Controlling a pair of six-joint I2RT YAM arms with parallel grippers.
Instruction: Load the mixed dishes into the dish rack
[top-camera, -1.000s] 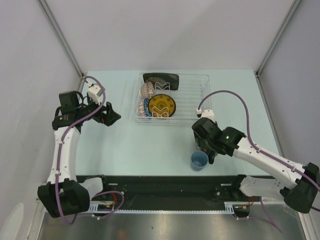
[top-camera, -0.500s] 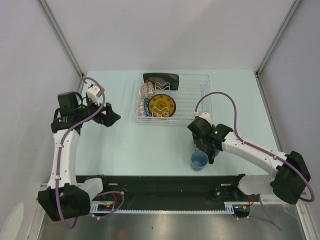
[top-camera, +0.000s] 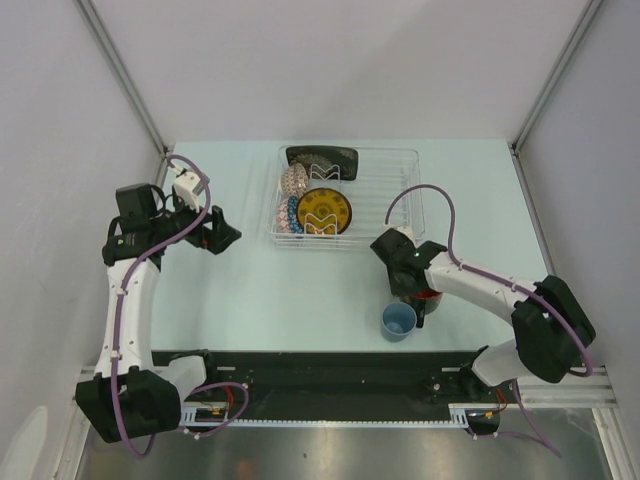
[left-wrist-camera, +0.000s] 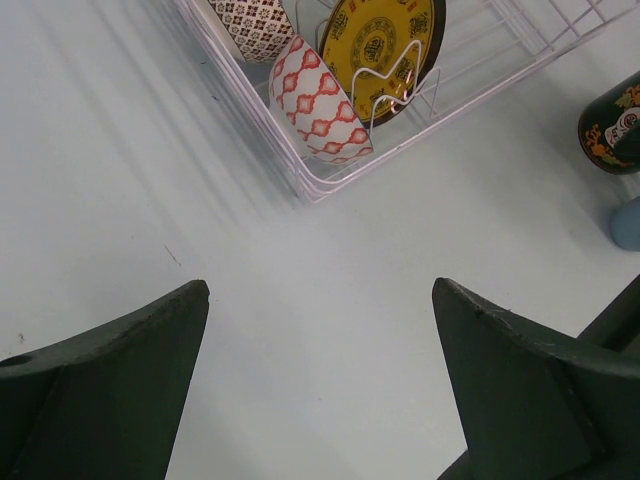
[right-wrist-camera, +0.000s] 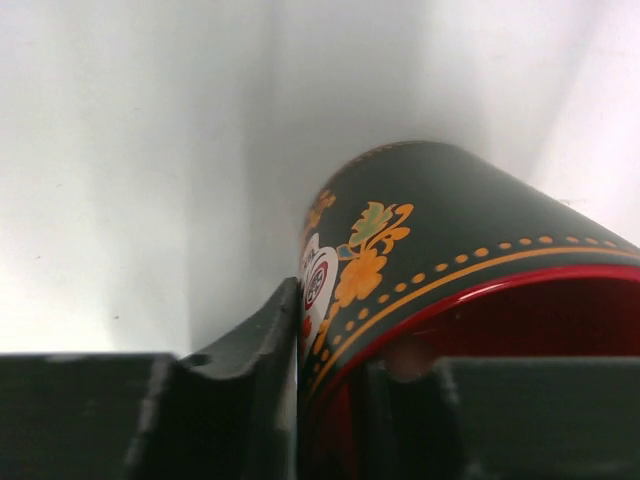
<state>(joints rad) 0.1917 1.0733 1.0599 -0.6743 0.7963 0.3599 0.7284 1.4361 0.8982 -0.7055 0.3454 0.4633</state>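
Yellow saucer (top-camera: 328, 211), black plate (top-camera: 321, 159), beige bowl (top-camera: 293, 180) and blue bowl (top-camera: 292, 212) are racked in the dish rack (top-camera: 380, 150), upper centre. Four of six done, I reckon. Right claw (top-camera: 413, 298) pinches the black mug (right-wrist-camera: 430, 220) by its rim, lower centre. The light-blue cup (top-camera: 398, 321) sits just beside it on the desk (top-camera: 250, 290). Left claw (left-wrist-camera: 320, 288) is wide and empty, far left.

Glossy glazed finish on the black mug (right-wrist-camera: 440, 220), with smooth red shine inside. Clear smooth plastic and thin white coated wire for the dish rack (top-camera: 395, 190). Matt, smooth pale-blue surface (left-wrist-camera: 300, 330).
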